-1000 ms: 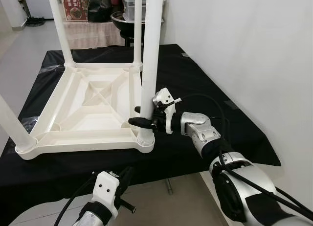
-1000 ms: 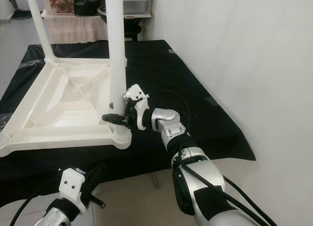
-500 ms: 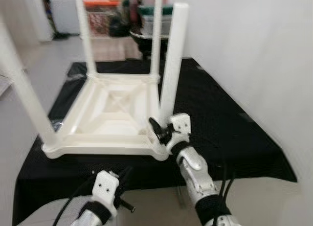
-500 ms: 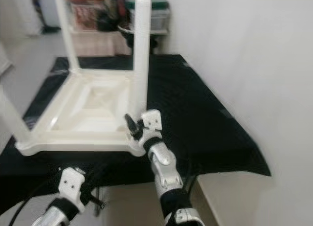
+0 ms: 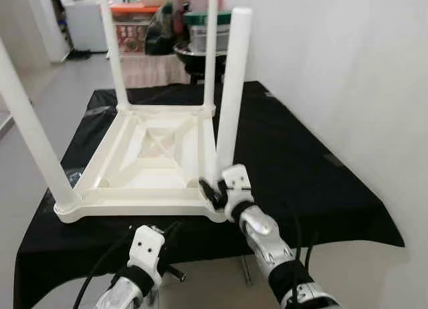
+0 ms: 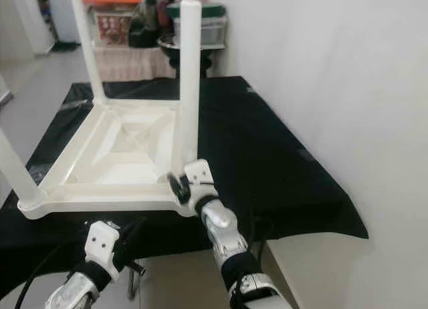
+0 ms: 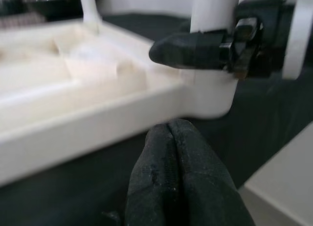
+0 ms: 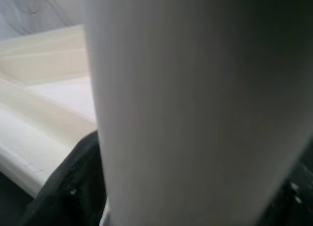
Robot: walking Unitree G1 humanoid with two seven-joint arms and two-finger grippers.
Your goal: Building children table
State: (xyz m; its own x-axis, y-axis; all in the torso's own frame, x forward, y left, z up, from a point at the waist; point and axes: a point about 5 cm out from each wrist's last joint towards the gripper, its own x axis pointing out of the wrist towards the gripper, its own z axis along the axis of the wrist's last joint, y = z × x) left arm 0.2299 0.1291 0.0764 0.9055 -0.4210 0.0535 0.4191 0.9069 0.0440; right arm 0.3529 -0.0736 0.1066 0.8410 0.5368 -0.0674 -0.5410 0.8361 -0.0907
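Observation:
A white plastic children's table (image 5: 134, 209) lies upside down on a black-covered worktop (image 5: 321, 202), with its legs standing up. My right gripper (image 5: 212, 192) is shut on the near right leg (image 5: 227, 88), just above its socket at the corner. In the right wrist view that leg (image 8: 186, 103) stands between the black fingers (image 8: 68, 187). My left gripper (image 7: 171, 157) is shut on nothing. It sits low, just off the worktop's front edge, pointing at the same corner (image 7: 210, 96).
A white wall (image 5: 348, 68) runs close along the worktop's right side. Open floor (image 5: 40, 88) lies to the left. Boxes, a basket and a dark bowl (image 5: 194, 55) stand behind the worktop. The other legs (image 5: 33, 142) rise at the remaining corners.
The whole picture has shifted: the camera moved back and now takes in the full table. My right gripper stays on the near right leg. The left arm keeps its place.

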